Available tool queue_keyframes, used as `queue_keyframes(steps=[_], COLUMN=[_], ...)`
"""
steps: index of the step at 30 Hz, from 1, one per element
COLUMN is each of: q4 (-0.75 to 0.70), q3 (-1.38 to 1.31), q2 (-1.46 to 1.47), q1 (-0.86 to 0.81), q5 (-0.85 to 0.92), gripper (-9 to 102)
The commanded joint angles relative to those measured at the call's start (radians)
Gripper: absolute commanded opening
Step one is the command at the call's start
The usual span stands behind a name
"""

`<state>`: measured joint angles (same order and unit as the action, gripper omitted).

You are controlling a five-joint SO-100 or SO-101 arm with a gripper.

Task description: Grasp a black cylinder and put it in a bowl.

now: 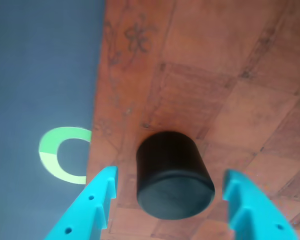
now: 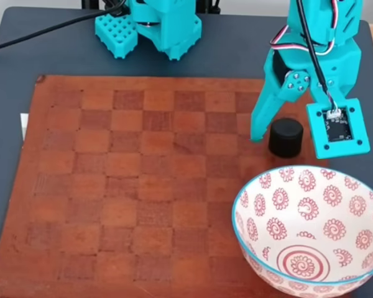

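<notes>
While the teal plastic pincer (image 1: 167,197) stands released with a finger on either side, not touching, we see the short matte black cylinder (image 2: 286,137) upright on the brown leather checkerboard (image 2: 137,186), just behind the white red-patterned ceramic bowl (image 2: 248,192).

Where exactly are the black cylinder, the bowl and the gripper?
black cylinder (image 1: 175,192): wrist view, flat top face.
bowl (image 2: 236,214): fixed view, light-blue rim, left side.
gripper (image 1: 168,200): wrist view, midway between the teal fingertips.
</notes>
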<state>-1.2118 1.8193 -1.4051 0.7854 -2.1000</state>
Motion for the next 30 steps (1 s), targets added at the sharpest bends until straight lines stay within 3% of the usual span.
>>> queue_keyframes(steps=[1, 30], q4=[-0.032, -0.048], q3=[-0.006, -0.002], q2=[-0.006, -0.120], q1=[0.008, -0.006], q5=[0.005, -0.011], gripper=[23, 15])
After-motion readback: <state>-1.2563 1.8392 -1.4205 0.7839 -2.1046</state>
